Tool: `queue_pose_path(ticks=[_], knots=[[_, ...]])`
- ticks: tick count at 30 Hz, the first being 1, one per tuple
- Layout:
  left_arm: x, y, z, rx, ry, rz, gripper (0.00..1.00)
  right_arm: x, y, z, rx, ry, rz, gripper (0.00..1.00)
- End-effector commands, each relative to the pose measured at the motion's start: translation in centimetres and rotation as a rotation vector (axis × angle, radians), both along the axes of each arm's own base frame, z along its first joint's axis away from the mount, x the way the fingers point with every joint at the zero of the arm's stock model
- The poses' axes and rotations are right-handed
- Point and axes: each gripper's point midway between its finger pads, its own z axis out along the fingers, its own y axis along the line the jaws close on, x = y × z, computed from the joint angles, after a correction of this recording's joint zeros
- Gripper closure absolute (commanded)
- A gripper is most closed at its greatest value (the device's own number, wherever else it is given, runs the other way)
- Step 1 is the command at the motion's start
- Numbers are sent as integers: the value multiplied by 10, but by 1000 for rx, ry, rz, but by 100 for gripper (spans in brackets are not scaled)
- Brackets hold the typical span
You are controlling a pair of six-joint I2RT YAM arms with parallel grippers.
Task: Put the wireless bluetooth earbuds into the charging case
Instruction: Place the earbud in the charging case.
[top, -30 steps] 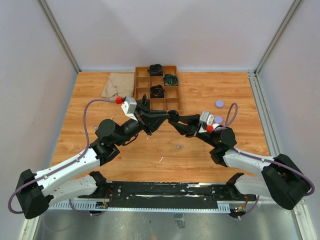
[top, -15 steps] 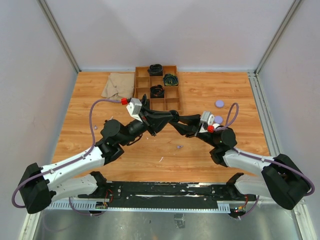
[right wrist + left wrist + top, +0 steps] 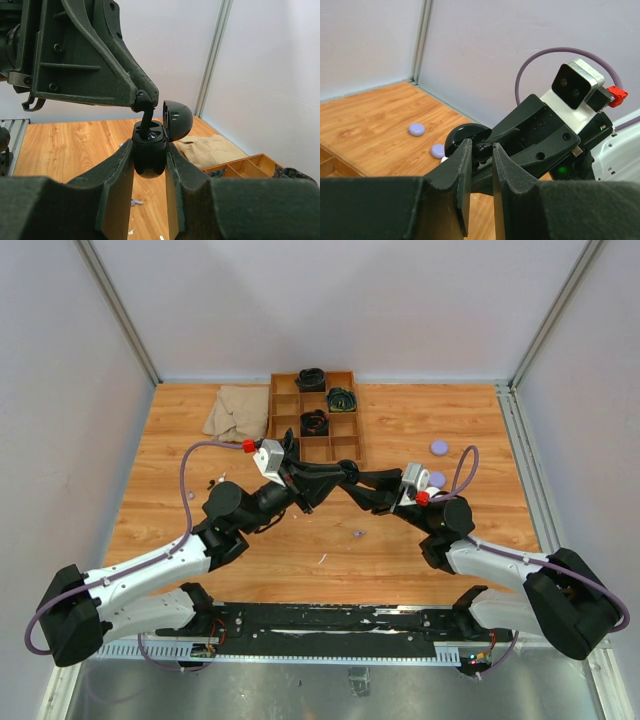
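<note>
The left gripper [image 3: 481, 148] is pinching a black earbud [image 3: 145, 118], dipping its stem into the open charging case [image 3: 149, 165] that the right gripper [image 3: 149, 150] is clamping above mid-tabletop [image 3: 420, 530]. A wooden compartment tray [image 3: 345, 428] is sitting at 12 o'clock.
</note>
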Motion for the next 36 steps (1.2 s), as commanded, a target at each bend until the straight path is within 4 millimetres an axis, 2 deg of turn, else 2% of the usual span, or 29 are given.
queue_pose_path(ticks=[1,4,10,18,22,29,36], knots=[[-1,2,-1,-10,-10,13,80,-13,-4,27,63,-81,22,99],[-1,1,-3,-8,-7,10,79,-13,-3,26,62,-81,23,99],[-3,4,-3,-12,-7,12,67,-13,-4,25,58,-85,20,99],[-2,6,-2,-12,2,19,60,-12,-4,23,56,-84,16,99],[-4,11,7,-20,3,32,53,-11,-5,22,54,-87,7,99],[0,28,17,-16,42,104,34,-11,-7,24,58,-94,-8,99],[-5,22,18,14,67,65,24,-9,-7,23,57,-94,-12,99]])
